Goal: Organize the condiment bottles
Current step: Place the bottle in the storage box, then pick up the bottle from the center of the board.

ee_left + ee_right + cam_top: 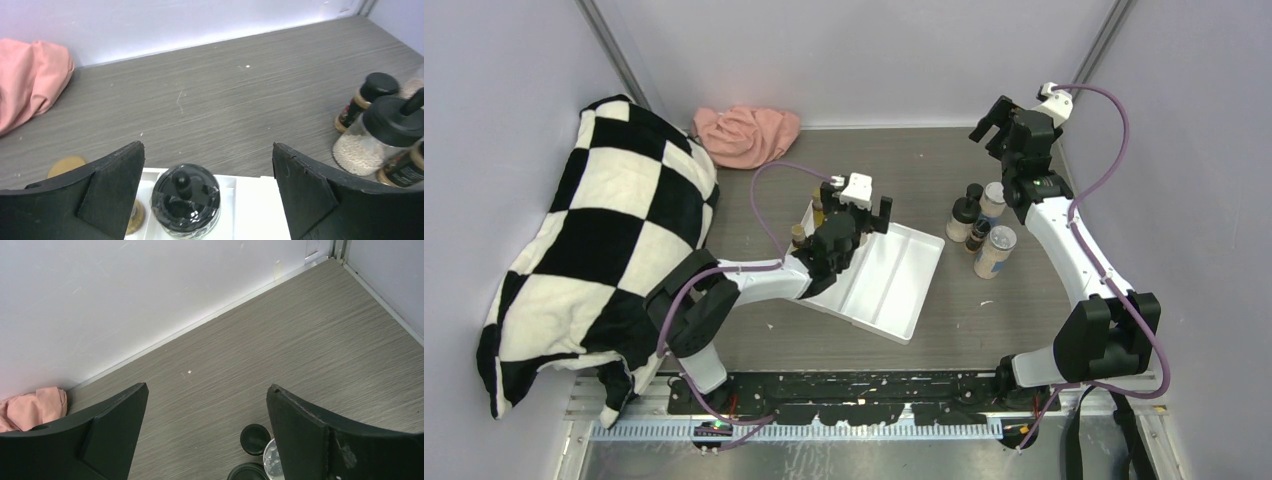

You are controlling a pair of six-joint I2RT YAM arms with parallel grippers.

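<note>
Left gripper (205, 156) wide over black-lidded jar (186, 199)

2 arms extended, both grippers spread wide.

The white-and-black left arm (764, 280) bends at its elbow low on the left and reaches forward and rightward toward the middle, forearm nearly level. Its black 2-finger left gripper (869, 222) (207, 150) tilts down and away, jaws wide apart, neither finger (117, 190) touching anything. The white-and-black right arm (1064, 225) rises from its elbow at the near right and stretches along the right side to the far end, wrist lifted. Its black 2-finger right gripper (990, 118) (207, 390) hangs high, angled toward the far side, jaws wide apart and holding nothing.
</note>
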